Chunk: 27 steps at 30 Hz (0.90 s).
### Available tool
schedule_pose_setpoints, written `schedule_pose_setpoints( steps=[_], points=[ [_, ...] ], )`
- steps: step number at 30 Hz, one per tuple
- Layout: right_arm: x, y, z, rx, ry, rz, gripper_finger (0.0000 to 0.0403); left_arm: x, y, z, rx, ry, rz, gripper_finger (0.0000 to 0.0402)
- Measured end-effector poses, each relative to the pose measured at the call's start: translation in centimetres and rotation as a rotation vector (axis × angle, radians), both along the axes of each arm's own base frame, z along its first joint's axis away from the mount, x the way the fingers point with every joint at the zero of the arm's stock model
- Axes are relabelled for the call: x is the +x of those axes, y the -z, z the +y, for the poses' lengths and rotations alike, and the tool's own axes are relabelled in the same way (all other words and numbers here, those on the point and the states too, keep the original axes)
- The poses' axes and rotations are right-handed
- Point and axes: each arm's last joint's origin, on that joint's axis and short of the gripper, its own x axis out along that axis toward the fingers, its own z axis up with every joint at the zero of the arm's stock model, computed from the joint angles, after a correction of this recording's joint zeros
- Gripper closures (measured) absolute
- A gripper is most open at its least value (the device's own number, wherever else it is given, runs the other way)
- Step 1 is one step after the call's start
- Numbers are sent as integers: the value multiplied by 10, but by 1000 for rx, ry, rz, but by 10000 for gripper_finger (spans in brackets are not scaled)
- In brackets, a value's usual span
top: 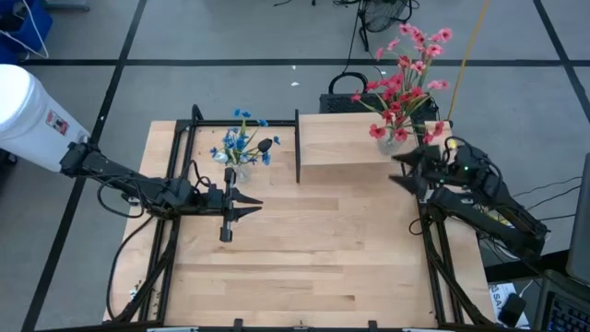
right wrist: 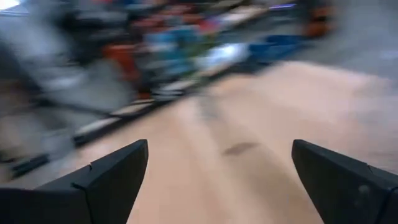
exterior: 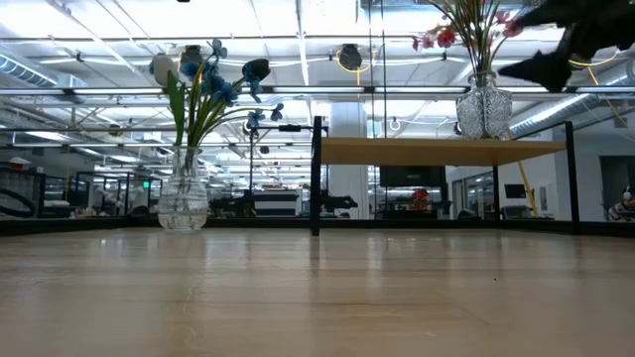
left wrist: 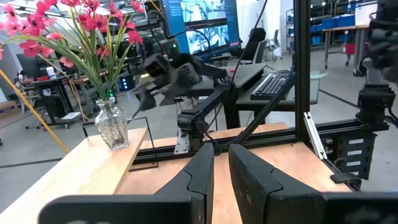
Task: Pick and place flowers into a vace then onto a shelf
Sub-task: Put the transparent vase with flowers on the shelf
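Observation:
Red-pink flowers (top: 406, 69) stand in a glass vase (left wrist: 112, 127) on the right end of the shelf (top: 350, 138), a raised pale board with a dark upright panel (top: 297, 148) at its left end. My right gripper (top: 398, 170) hangs open just to the near right of that vase, level, and touches nothing; it also shows in the low view (exterior: 541, 59) and in its own wrist view (right wrist: 221, 180). Blue flowers (top: 241, 143) stand in a second glass vase (exterior: 184, 203) on the tabletop left of the shelf. My left gripper (top: 247, 205) waits slightly open near that vase, with nothing between its fingers.
A black metal frame (top: 175, 166) runs along the table's left, right and far sides. The wide wooden tabletop (top: 313, 249) lies bare in front of the shelf. Beyond the table stand desks, screens and cables.

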Motion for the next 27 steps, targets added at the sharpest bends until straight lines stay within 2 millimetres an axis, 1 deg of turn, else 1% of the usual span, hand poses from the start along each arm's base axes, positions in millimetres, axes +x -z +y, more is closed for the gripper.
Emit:
schedule_pose_setpoints(
  steps=[2, 4, 7, 10, 11, 13, 14, 16, 19, 20, 22, 23, 25, 27],
  points=[
    [6, 7, 1, 39, -165, -68, 14, 0, 0, 0, 2, 0, 0, 344],
    [14, 18, -1, 89, -274, -118, 14, 0, 0, 0, 3, 0, -1, 344],
    [27, 48, -5, 148, -346, -154, 14, 0, 0, 0, 6, -1, -1, 344],
    [38, 81, -6, 112, -408, -205, 14, 0, 0, 0, 18, -1, -3, 344],
    [41, 87, -4, 95, -423, -225, 14, 0, 0, 0, 24, -1, -2, 344],
    [44, 81, -1, 31, -421, -293, 14, 0, 0, 0, 32, -2, -2, 344],
    [46, 82, 1, 1, -429, -282, 14, 0, 0, 0, 35, -3, -3, 344],
    [52, 87, 5, 15, -435, -237, 14, 0, 0, 1, 39, -15, -5, 344],
    [57, 83, 13, -32, -455, -266, 14, 1, -1, 4, 35, -37, -5, 344],
    [60, 87, 16, -29, -451, -224, 14, 2, 0, 5, 31, -46, -2, 344],
    [66, 89, 20, -39, -434, -157, 14, 4, 1, 6, 25, -52, 3, 344],
    [69, 85, 23, -49, -445, -158, 14, 5, 3, 7, 25, -57, 11, 344],
    [75, 74, 28, -71, -485, -217, 14, 6, 4, 8, 26, -63, 18, 344],
    [82, 73, 33, -85, -489, -243, 14, 8, 4, 10, 12, -71, 10, 344]
  ],
)
